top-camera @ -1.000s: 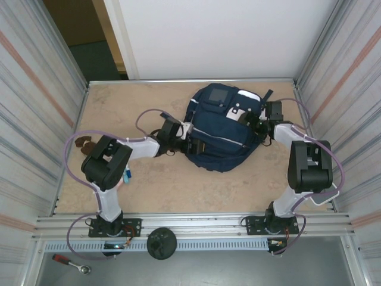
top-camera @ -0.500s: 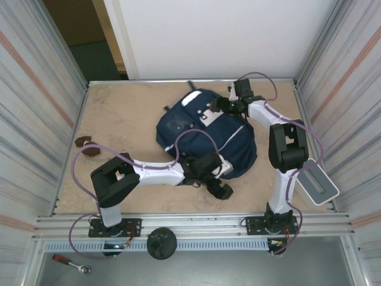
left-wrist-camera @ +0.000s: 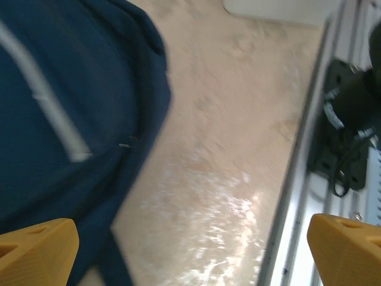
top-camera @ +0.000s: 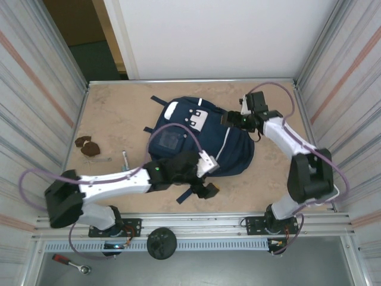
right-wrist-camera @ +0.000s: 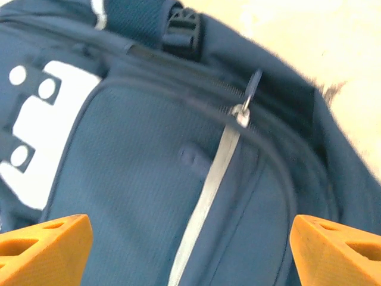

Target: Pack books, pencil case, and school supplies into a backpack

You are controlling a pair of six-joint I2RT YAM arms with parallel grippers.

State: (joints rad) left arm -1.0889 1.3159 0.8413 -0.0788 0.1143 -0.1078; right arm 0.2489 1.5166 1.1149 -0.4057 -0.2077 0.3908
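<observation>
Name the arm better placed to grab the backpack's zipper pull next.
Right, likely. The right hand, open, sits over the backpack with the zipper pull just ahead. The left hand, also open, faces bare table beside the backpack's edge.

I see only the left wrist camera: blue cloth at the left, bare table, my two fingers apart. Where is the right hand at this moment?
Observer: The right hand is at the far right part of the backpack, open, with nothing between its fingers.
Operator: What does its camera look at?
Observer: A front pocket of the backpack, with a zip pull at the top of the pocket's curve.
Operator: Is any supply outside the bag?
Observer: Yes, a slim pen lies on the table, left of the backpack.
</observation>
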